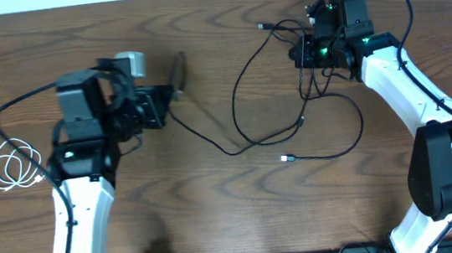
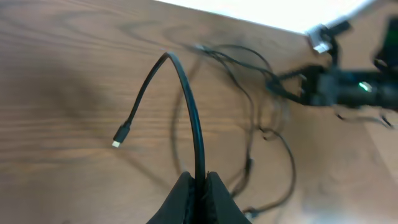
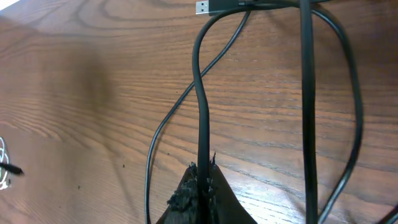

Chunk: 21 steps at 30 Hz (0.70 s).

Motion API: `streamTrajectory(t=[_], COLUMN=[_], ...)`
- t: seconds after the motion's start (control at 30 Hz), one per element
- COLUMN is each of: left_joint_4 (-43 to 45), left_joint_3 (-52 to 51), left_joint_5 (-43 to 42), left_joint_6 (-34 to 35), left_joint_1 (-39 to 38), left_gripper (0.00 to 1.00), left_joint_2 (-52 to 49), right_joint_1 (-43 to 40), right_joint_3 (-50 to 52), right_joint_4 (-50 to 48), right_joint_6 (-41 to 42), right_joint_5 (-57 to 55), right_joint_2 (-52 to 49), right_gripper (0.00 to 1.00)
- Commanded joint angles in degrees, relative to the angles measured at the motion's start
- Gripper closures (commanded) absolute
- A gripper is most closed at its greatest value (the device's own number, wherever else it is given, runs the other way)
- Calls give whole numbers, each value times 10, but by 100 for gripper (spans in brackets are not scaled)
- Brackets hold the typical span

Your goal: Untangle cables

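Two grippers, both clamped, close in front of you: your left gripper has its fingers pressed together on one of the black cords, which arches up and away with its small plug end free over the table. Your right gripper pinches another the same way. Further out they cross in loops between the arms; I count at least two, but the tangle hides the exact number. One white cord lies coiled apart beside your left arm.
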<state>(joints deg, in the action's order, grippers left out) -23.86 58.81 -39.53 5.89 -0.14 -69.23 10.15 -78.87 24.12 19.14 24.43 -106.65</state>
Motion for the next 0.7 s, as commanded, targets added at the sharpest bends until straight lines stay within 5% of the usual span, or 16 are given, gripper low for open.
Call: streamTrajectory(t=[0.0, 0.17, 0.27, 0.43, 0.67], left_joint_4=[-7, -57, -85, -56, 20], left_joint_3=[4, 4, 4, 4, 4], left_joint_5=[35, 176, 390, 609, 621], left_joint_6=[-17, -85, -86, -52, -47], left_joint_1=[-35, -38, -38, -34, -9], left_gripper=[93, 93, 92, 93, 93], left_joint_2=[0, -1, -9, -42, -154], right_joint_1=[-3, -33, -57, -79, -99], right_joint_3=[-11, -11, -11, -11, -11], right_joint_4=[-4, 2, 16, 31, 36], right_joint_6=[8, 8, 8, 5, 3], right_joint_5=[-5, -5, -5, -5, -5], right_joint_2=[6, 6, 6, 6, 6], right_gripper=[99, 99, 99, 99, 99])
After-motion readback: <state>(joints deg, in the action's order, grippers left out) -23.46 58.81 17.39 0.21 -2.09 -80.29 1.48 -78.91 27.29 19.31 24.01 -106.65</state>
